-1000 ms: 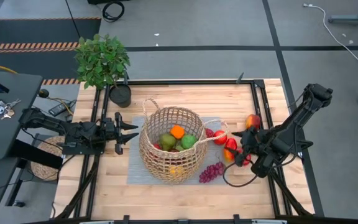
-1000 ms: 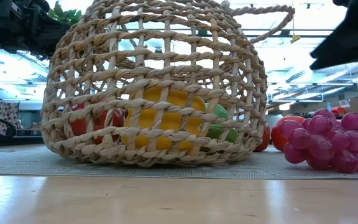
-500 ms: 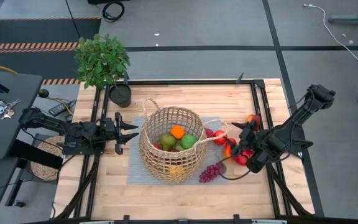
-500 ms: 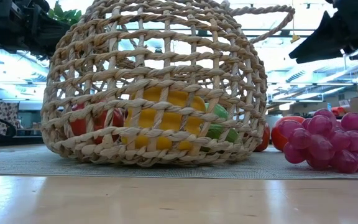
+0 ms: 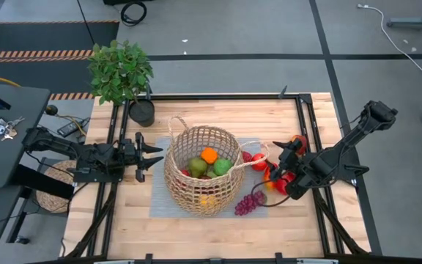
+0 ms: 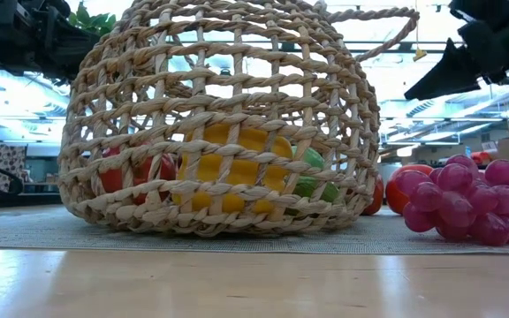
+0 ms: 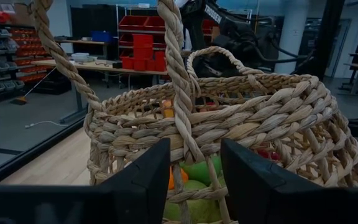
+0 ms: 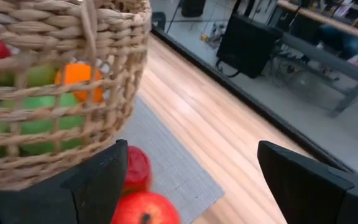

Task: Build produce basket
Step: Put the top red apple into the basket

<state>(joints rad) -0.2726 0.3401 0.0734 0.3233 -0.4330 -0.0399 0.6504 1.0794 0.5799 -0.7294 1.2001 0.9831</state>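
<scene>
The wicker basket (image 5: pixel 202 170) stands upright on a grey mat (image 5: pixel 160 207) at mid-table. It holds an orange (image 5: pixel 209 155), green pieces (image 5: pixel 222 166) and a yellow piece (image 6: pixel 232 168). Red apples (image 5: pixel 261 161) and a purple grape bunch (image 5: pixel 249 202) lie on the mat to its right. My left gripper (image 5: pixel 157 155) is open and level just left of the basket, facing its near handle (image 7: pixel 178 93). My right gripper (image 5: pixel 275 163) is open above the red fruit, with a red apple (image 8: pixel 145 210) below its fingers.
A leafy potted plant (image 5: pixel 121 72) in a black pot (image 5: pixel 142 112) stands at the table's far left corner. A red-orange fruit (image 5: pixel 297 141) lies farther right of the basket. Bare wood lies along the table's near edge (image 5: pixel 196 238).
My right gripper has swung toward the basket, over the red fruit, turning about and tipping slightly down. It stays open. The basket and fruit have kept still.
</scene>
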